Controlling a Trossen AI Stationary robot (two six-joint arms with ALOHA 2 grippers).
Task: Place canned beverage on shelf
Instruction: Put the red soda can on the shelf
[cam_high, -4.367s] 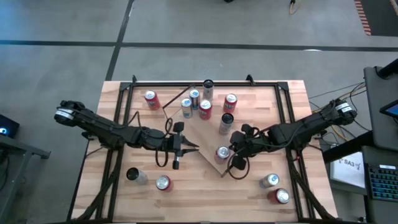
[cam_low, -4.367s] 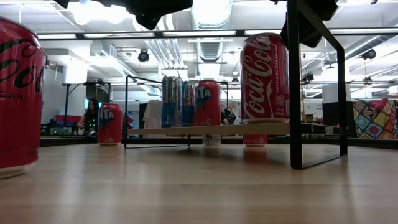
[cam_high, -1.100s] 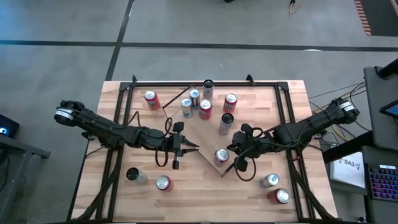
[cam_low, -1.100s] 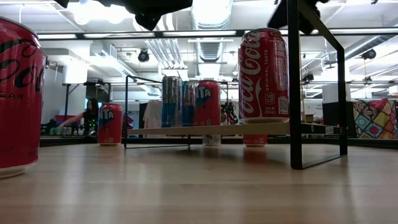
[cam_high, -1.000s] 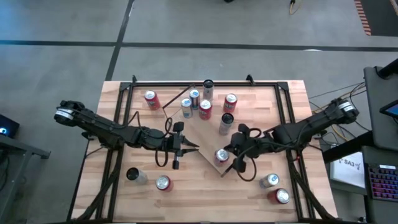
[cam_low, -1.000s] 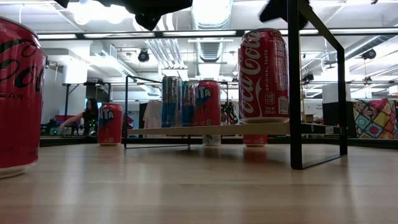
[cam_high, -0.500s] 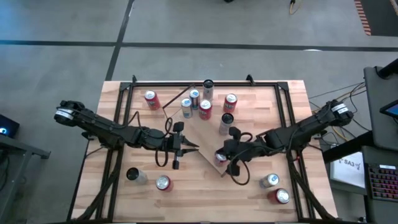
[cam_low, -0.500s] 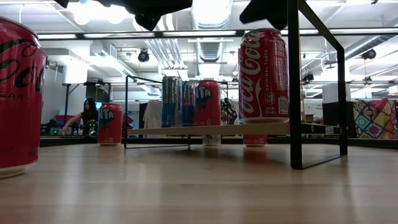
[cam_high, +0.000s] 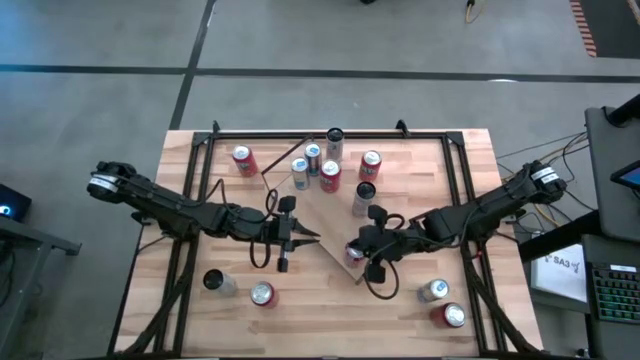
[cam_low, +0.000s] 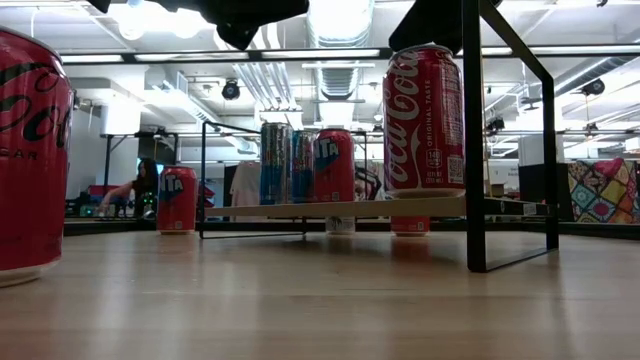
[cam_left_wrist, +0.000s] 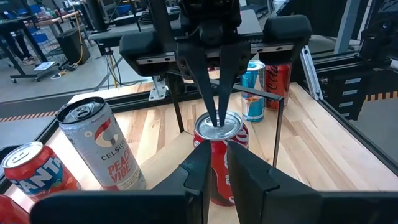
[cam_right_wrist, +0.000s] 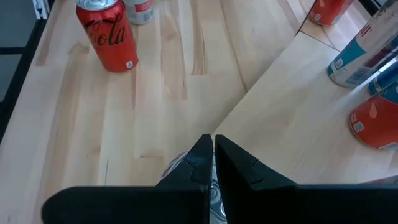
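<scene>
The right gripper (cam_high: 368, 250), fingers shut together and empty, hovered directly over a red can (cam_low: 424, 122) standing upright at the shelf's (cam_high: 325, 215) near corner. Farther left, the left gripper (cam_high: 300, 238) waited, nearly closed on nothing. Beyond, several more cans (cam_high: 318, 168) stood upright on the shelf.

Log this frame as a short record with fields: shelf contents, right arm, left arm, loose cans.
shelf: light-wood board, raised above the table
cans on shelf: several, including a red Coca-Cola can at the near corner
right end effector: shut, tips over that can's top, not gripping it
left end effector: beside the shelf's left edge, fingers nearly together, empty
loose cans: two front left, two front right
</scene>
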